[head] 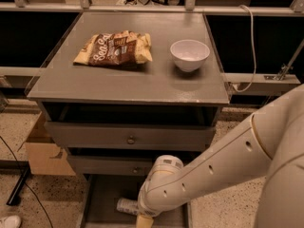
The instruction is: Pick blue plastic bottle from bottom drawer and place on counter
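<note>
The blue plastic bottle (126, 206) lies on its side in the open bottom drawer (102, 198), with only its left end showing past my arm. My white arm reaches down from the right into the drawer. The gripper (144, 220) is at the bottom edge of the view, just right of the bottle, mostly hidden by the wrist. The counter (142, 75) above holds a brown chip bag (114, 48) and a white bowl (189, 54).
Two knobbed drawers (130, 139) sit shut above the open one. A cardboard box (45, 153) stands on the floor at the left, with a black cable beside it. A white cable hangs at the counter's right side.
</note>
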Robot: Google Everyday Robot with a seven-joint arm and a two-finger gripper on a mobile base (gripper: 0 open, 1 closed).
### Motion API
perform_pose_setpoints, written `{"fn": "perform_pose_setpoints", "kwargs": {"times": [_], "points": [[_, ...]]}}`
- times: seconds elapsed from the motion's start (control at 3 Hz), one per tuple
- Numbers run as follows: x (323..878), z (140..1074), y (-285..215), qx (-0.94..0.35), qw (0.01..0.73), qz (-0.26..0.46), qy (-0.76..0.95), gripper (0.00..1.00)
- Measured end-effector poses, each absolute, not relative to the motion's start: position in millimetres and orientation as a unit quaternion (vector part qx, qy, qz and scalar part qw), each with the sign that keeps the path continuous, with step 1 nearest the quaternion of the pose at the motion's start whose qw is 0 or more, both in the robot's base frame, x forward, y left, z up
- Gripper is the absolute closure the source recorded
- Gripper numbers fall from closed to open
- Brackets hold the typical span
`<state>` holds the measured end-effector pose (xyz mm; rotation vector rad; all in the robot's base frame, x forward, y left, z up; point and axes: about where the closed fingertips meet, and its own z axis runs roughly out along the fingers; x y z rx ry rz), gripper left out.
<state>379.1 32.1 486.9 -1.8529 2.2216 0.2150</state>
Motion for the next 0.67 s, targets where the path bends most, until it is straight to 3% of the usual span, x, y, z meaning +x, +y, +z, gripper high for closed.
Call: {"fn": "perform_pose_setpoints", "kwargs": {"times": [0.67], "points": [[388.3, 459.5, 40.3, -0.629, 0.105, 0.083, 0.766, 0.0]]}}
